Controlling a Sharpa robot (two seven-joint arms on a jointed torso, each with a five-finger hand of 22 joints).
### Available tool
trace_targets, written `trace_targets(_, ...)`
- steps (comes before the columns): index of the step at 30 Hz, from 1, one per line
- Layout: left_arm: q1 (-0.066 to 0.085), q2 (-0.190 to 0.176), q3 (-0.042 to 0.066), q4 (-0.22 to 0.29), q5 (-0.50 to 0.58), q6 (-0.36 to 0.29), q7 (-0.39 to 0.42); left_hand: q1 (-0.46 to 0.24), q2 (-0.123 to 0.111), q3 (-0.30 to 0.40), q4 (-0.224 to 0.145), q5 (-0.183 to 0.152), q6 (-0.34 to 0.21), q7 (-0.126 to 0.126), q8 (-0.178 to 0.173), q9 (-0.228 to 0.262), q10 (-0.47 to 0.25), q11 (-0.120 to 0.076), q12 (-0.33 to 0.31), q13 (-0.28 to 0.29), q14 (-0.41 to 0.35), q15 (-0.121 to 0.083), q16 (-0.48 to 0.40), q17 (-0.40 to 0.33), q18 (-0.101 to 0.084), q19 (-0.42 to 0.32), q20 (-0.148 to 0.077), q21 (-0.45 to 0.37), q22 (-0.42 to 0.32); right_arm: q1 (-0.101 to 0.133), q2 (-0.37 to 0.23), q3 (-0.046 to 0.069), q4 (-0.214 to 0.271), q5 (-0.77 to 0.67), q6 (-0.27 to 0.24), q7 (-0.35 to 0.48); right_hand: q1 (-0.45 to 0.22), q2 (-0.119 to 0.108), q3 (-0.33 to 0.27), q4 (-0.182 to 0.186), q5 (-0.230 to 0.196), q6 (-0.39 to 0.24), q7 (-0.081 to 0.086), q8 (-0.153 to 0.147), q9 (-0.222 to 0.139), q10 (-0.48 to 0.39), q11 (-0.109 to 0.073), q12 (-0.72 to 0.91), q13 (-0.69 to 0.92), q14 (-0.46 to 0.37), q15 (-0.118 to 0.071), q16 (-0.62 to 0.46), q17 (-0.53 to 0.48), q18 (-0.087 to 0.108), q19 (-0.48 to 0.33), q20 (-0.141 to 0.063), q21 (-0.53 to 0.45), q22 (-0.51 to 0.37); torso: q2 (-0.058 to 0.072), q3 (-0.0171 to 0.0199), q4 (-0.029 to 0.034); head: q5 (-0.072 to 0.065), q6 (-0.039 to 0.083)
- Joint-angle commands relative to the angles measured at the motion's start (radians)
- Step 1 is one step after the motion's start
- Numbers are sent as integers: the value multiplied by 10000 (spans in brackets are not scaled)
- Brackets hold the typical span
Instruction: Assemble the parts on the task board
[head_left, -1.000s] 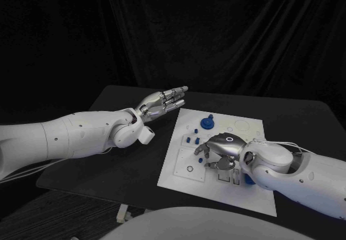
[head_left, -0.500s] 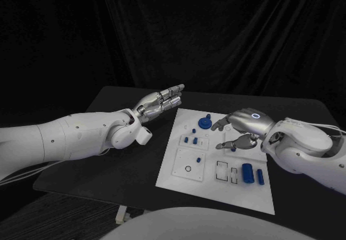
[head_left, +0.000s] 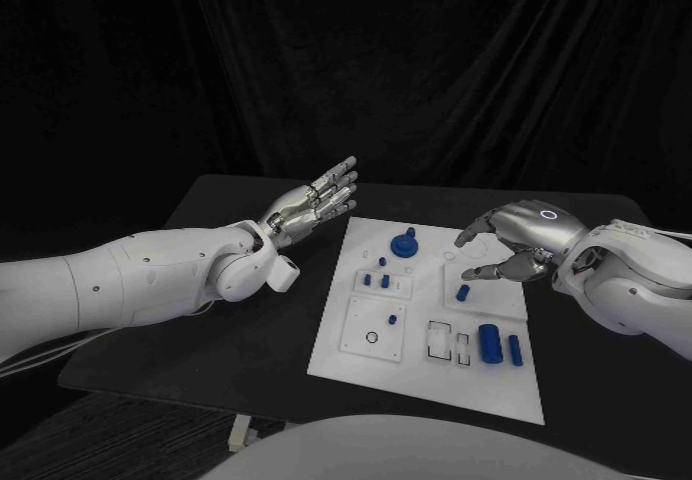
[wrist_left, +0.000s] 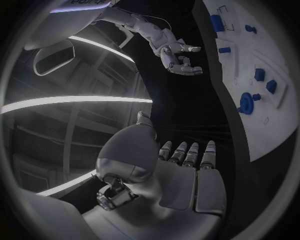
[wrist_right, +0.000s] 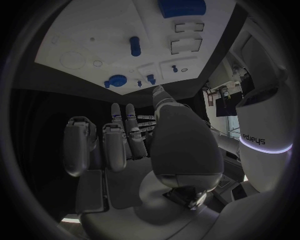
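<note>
The right hand (head_left: 515, 243) hovers over the far right part of the task board (head_left: 372, 362), fingers loosely curled and apart, holding nothing. Just below its fingertips a small blue peg (head_left: 463, 293) stands on the board. This looks like a pause between placements; next it must choose a loose part, perhaps the blue cylinder (head_left: 490, 343) nearer the robot. The left hand (head_left: 310, 206) is spread flat, empty, beside the board's far left corner over the black counter (head_left: 216, 330). Dark drapes (head_left: 433, 90) hang behind.

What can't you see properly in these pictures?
- Right hand, head view: its back faces the camera, hiding the inside of the curled fingers.
- Small blue pieces on the white board, head view: too small to tell shapes.
- Board, left wrist view: cut off by the circle's rim.
</note>
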Motion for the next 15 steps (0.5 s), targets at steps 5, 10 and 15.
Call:
trace_targets(5, -28, -12, 11, 39, 78, -616, 854, -200, -90, -112, -15, -73, 2, 50, -36, -11, -5, -388, -33, -20, -1, -965, -37, -16, 129, 5, -480, -34, -10, -194, -43, -1, -184, -197, 607, -409, -170, -278, -258, 14, -86, -170, 14, -260, -155, 144, -13, -160, -179, 585, 16, -69, 592, -74, 238, 26, -135, 2007, 27, 8, 4, -127, 1)
trace_targets(10, -40, -11, 11, 51, 78, -916, 892, -221, -176, -114, -15, -57, 57, 215, -18, 6, -5, -373, -33, -20, -1, -918, -37, -16, 102, 5, -410, -34, -10, -330, 39, -1, -334, -214, 845, -438, -34, -148, -140, -3, -32, -238, 50, -329, -213, 253, -23, -171, -233, 568, 11, -95, 541, -61, 211, 27, -190, 1990, 26, 6, -1, -121, 1)
trace_targets(15, -53, -44, 11, 64, 78, -1149, 965, -218, -438, -32, -10, -29, 177, 181, 9, 34, -5, -580, -33, -20, -1, -859, -37, -16, 36, 5, -519, -34, -10, -523, 183, -1, -520, -221, 1059, -428, 165, -13, -4, -23, 145, -213, 126, -347, -254, 396, -46, -154, -273, 551, -1, -124, 483, -49, 189, 23, -239, 1975, 21, 5, 1, -125, 1)
